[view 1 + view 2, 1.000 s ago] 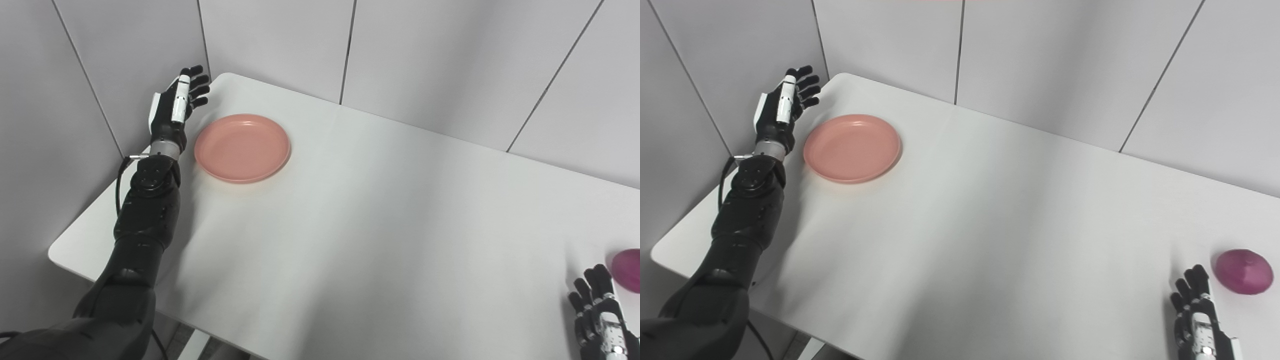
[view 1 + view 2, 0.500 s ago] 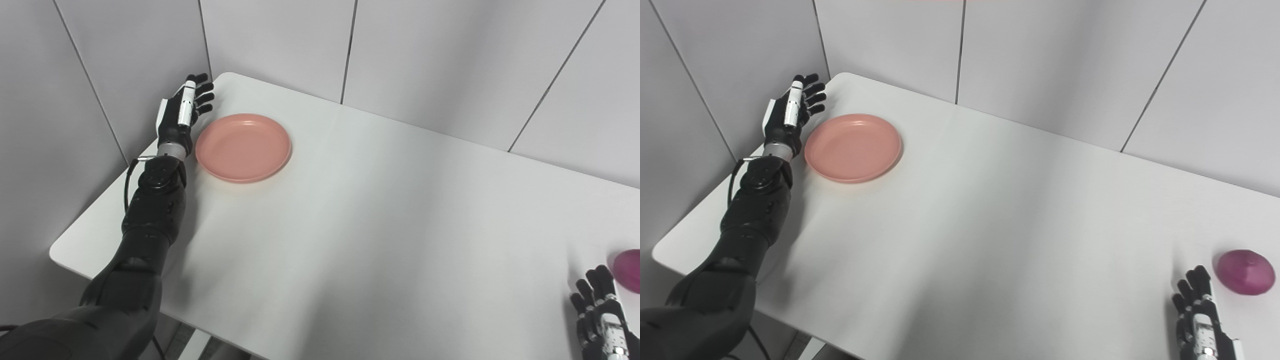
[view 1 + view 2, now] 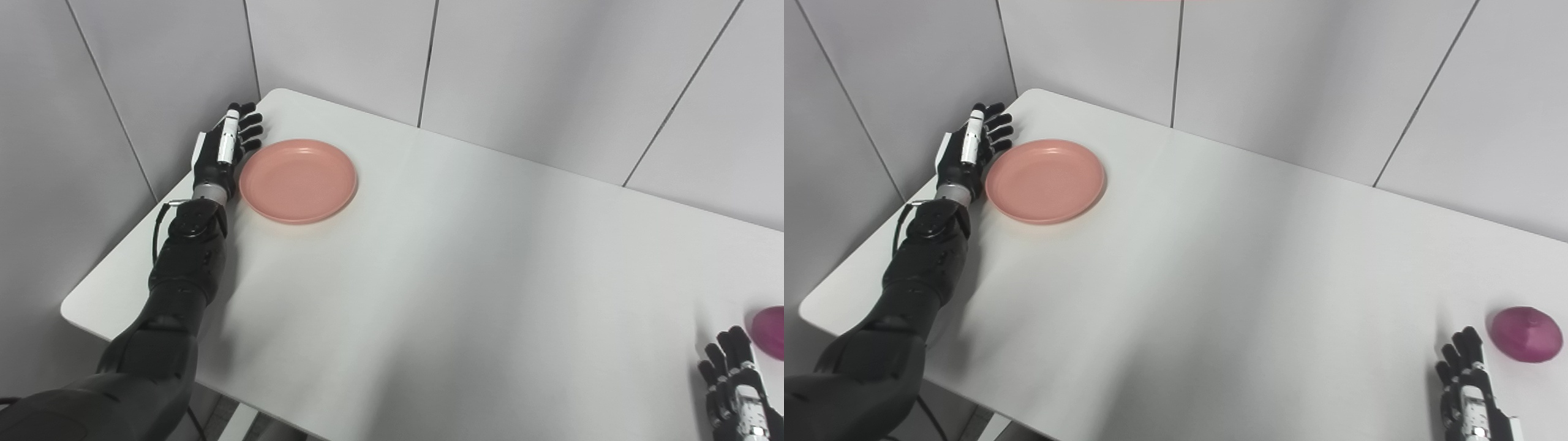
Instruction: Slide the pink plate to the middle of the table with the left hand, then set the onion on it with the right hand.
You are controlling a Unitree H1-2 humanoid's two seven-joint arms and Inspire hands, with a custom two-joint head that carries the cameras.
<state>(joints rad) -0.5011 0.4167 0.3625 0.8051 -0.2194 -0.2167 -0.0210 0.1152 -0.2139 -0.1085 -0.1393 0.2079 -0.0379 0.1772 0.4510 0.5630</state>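
Both head cameras look down from above the near edge of the white surface (image 3: 465,275), side by side, sharing nearly all of it.

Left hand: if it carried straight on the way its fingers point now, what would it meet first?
Probably nothing on the table. The left hand sits beside the pink plate, its fingers pointing toward the far corner, so it would pass along the plate's rim and likely reach the wall. Depth is unclear.

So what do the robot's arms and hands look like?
Both hands, left hand and right hand, are black with a white strip along the back. The left arm is chunky black with a silver wrist ring and a thin black cable looping beside it.
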